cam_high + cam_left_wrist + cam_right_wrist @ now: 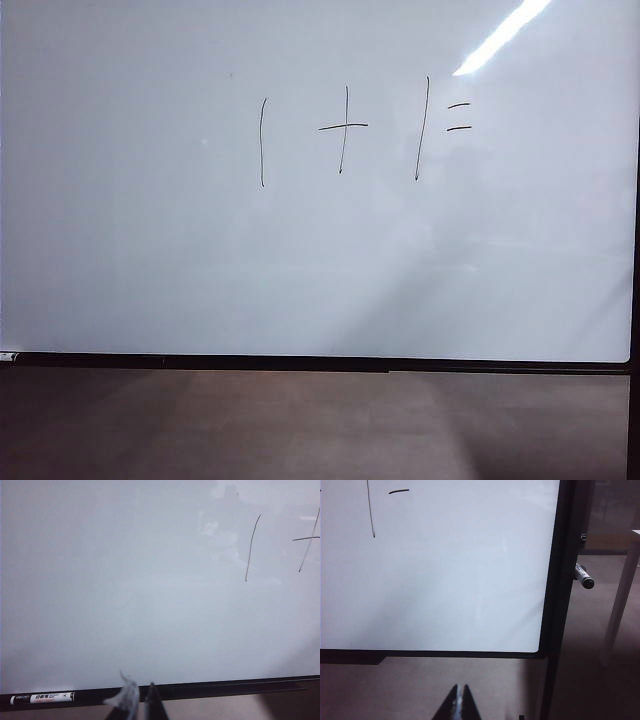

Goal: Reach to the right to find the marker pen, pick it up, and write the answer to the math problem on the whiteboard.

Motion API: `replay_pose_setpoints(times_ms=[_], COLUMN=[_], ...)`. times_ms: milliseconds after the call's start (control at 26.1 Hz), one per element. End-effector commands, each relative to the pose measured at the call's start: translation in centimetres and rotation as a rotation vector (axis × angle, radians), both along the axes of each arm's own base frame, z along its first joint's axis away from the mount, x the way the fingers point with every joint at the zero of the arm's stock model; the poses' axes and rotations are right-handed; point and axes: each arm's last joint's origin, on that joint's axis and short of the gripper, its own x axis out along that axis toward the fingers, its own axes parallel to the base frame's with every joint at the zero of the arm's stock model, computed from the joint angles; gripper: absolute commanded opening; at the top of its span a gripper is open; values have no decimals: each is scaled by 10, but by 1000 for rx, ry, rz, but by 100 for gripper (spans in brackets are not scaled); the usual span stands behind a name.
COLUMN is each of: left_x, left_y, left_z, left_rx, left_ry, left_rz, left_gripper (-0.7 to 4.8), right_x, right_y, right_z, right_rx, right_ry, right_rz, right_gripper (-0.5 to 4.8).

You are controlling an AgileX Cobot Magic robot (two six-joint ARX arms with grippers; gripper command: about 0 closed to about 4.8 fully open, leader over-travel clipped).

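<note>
**Both grippers parked low, pen off to the right**

Right gripper (pixel 459 700) fingers pressed together, empty; left gripper (pixel 137 702) fingers nearly touching, empty too. Behind them, the whiteboard (pixel 150 250) shows the math problem (pixel 360 130). Marker pen (pixel 583 576) pokes out past the frame's right edge.

One whiteboard (pixel 150 250), one math problem (pixel 360 130), two marker pens (pixel 583 576) (pixel 42 698), and two grippers (pixel 136 702) (pixel 459 702).
</note>
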Motion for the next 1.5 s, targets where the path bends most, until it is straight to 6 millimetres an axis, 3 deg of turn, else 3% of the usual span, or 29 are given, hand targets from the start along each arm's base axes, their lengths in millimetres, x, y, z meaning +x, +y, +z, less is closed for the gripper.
replay_pose_setpoints(times_ms=[38,613,1304,1495], left_x=[0,-1,-22,-28], left_y=[0,-4,-61,-75], left_z=[1,1,-6,13], left_rx=[-4,-3,31,55], left_ry=[-11,-12,78,112], left_rz=[1,-44,-675,-818], left_gripper=[27,27,27,27], right_x=[0,0,0,0], right_y=[0,0,0,0], right_z=[1,1,-5,-5], right_rx=[2,47,116,174], right_ry=[-20,-16,49,51], right_rz=[2,4,2,2], right_gripper=[-5,-5,0,0])
